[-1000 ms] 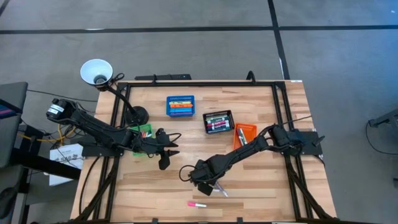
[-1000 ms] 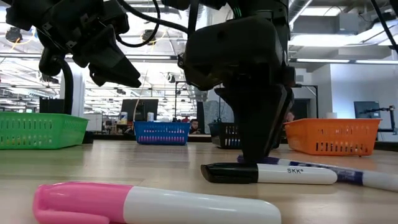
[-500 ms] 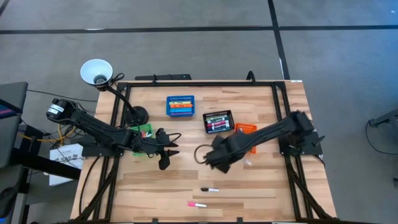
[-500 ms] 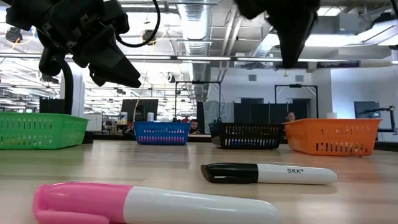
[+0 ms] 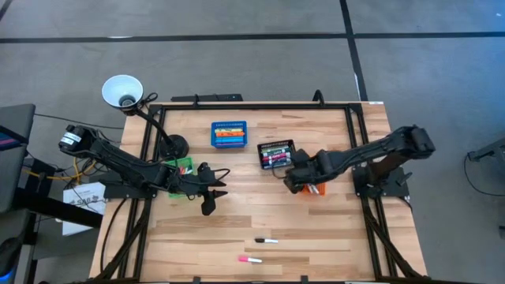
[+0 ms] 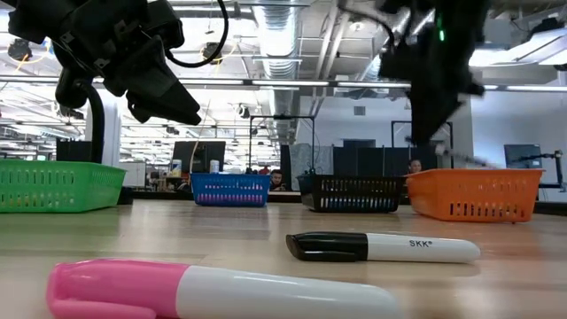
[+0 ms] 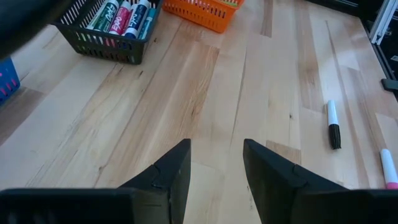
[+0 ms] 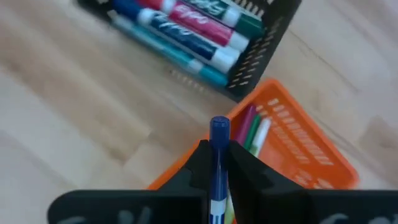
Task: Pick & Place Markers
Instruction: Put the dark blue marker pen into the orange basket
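Observation:
My right gripper [image 5: 294,181] is shut on a blue-capped marker [image 8: 219,130], held in the air over the near-left edge of the orange bin [image 5: 312,168]. The orange bin [image 8: 298,149] holds a few markers. The black bin [image 5: 276,155] beside it holds several more [image 8: 186,28]. A black-capped marker [image 5: 266,240] and a pink-capped marker [image 5: 250,258] lie flat on the table near its near edge. My left gripper [image 5: 209,195] hangs open and empty over the table's left part, next to the green bin [image 5: 183,166]. My right gripper pinches the marker's barrel [image 8: 217,177] between its two fingers. The marker lies along the fingers, and its blue cap [image 8: 219,127] sticks out past the fingertips. The marker is lifted clear of the table, above the orange bin's edge.
A blue bin [image 5: 229,134] with markers stands at the far middle. A lamp base [image 5: 175,145] stands at the far left. Black frame rails run along the table's sides. Bare wood lies between my left gripper [image 7: 216,165] and the two loose markers [image 7: 333,124].
My right gripper has risen from the table beside the black-capped marker, carrying the blue-capped marker. It has gone toward the far right, to above the orange bin. The black-capped and pink-capped markers have stayed where they were.

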